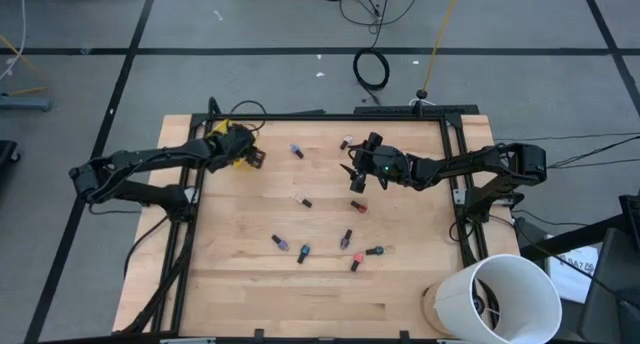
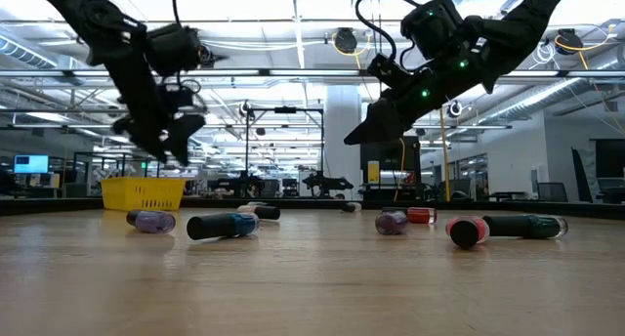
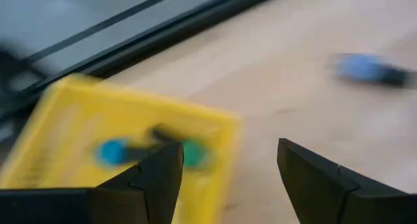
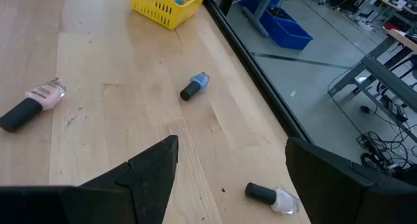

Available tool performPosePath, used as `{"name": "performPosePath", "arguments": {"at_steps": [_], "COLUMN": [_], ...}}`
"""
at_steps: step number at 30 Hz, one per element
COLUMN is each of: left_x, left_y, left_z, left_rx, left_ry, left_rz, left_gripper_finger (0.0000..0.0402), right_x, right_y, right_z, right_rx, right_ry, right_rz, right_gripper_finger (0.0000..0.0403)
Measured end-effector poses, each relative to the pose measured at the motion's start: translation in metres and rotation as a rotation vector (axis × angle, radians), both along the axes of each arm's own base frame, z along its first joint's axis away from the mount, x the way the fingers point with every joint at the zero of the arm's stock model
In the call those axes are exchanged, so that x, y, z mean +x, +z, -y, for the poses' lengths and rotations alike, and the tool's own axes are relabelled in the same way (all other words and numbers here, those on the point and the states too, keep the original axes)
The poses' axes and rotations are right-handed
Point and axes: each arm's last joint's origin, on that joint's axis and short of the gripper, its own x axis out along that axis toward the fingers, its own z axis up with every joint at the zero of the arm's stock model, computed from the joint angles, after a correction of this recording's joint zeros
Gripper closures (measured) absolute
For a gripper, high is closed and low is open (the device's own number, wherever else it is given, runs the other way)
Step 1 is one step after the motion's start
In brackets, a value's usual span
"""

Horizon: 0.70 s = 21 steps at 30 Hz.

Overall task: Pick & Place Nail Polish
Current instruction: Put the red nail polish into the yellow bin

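Yellow bin (image 3: 124,146) under the left gripper (image 3: 228,178), jaws apart and empty, two bottles (image 3: 186,152) already in it.

Right gripper (image 4: 228,178) hangs wide open over mid-table, holding nothing. Nail polish (image 1: 302,200) lies scattered on the wood; I count roughly nine loose from above, some too tiny to be sure. Risk as I see it: these lie flat and round, so a sloppy pinch could roll one away.

Open-plan robotics lab: ceiling strip lights (image 2: 293,23), distant workbenches (image 2: 322,185), floor cables (image 1: 372,69).
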Motion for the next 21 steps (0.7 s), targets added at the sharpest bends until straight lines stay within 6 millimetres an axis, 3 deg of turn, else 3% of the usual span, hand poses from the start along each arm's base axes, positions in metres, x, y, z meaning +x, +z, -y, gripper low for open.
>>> {"name": "performPosePath", "arguments": {"at_steps": [5,8,14,21], "left_x": [0.016,0.015,-0.013,-0.038], "left_y": [0.021,0.032,0.027,0.02], "left_z": [0.018,0.032,0.054,0.071], "left_rx": [0.087,0.196,0.354,0.394], "left_ry": [-0.32,-0.475,-0.585,-0.753], "left_rz": [0.15,0.276,0.525,0.871], "left_gripper_finger": [0.0171,0.0171,0.0172,0.0172], "right_x": [-0.001,-0.004,-0.005,-0.005], "right_y": [-0.002,-0.005,-0.005,-0.006], "right_z": [0.0,0.002,0.002,0.0], "right_rx": [-0.007,-0.034,-0.03,0.012], "right_ry": [-0.02,-0.083,-0.091,-0.048], "right_rz": [-0.025,-0.076,-0.09,-0.084], "right_gripper_finger": [0.0133,0.0133,0.0133,0.0133]}}
